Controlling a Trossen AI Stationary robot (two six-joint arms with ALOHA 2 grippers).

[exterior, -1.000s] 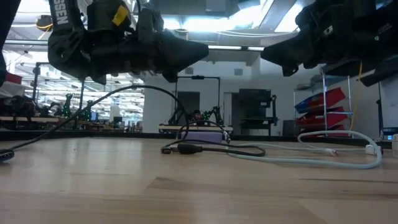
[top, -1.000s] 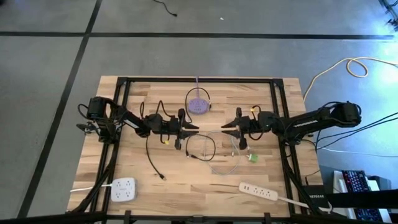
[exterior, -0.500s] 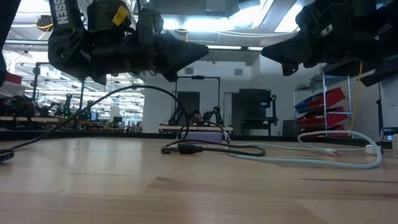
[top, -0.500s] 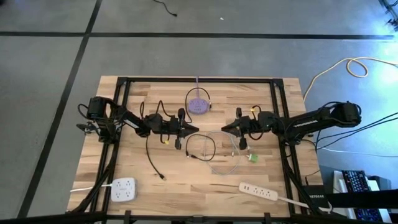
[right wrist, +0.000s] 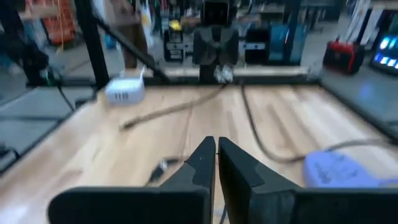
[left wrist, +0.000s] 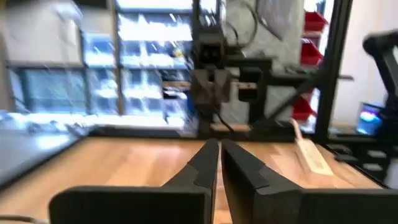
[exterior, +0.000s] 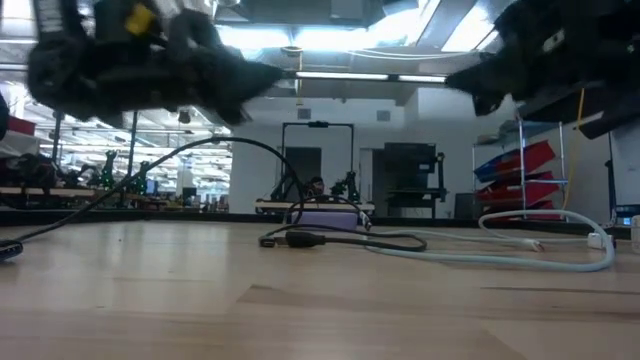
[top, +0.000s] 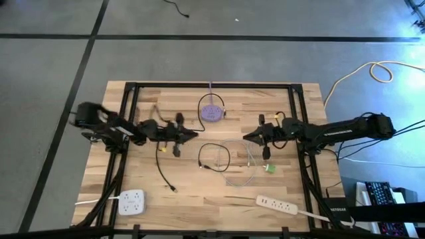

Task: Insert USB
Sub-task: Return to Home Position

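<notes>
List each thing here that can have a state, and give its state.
left tool: shut, empty
right tool: shut, empty
green charger adapter: unplugged, lying loose
black usb cable: unplugged, lying looped
purple outlet extension: nothing plugged in
white outlet extension: nothing plugged in

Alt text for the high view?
Two dark arms reach inward over the wooden table, left gripper and right gripper shut, tips facing. Near them lie a round purple outlet extension, a looped black USB cable and a green charger adapter.
</notes>
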